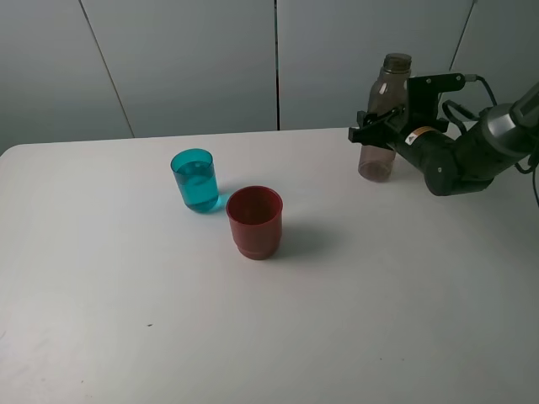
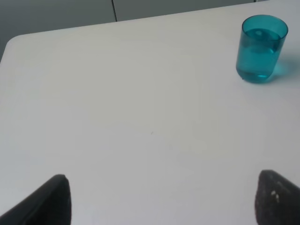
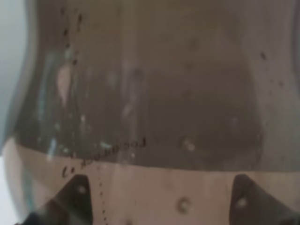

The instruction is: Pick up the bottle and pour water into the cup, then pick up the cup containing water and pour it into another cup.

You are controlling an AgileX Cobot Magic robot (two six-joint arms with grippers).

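Observation:
The smoky grey-brown bottle [image 1: 383,118] stands upright near the table's back right edge, without a cap. My right gripper [image 1: 375,133] is shut on its lower body. In the right wrist view the bottle [image 3: 150,93] fills the frame between the right gripper [image 3: 161,197] fingertips. The teal cup [image 1: 195,180] stands left of centre with water in it, also visible in the left wrist view [image 2: 260,49]. The dark red cup [image 1: 254,221] stands just to its front right. My left gripper [image 2: 161,199] is open over bare table, well short of the teal cup.
The white table [image 1: 126,320] ends just behind the bottle, against a grey panelled wall [image 1: 194,59]. The right arm [image 1: 459,156] and its cables reach in from the right edge.

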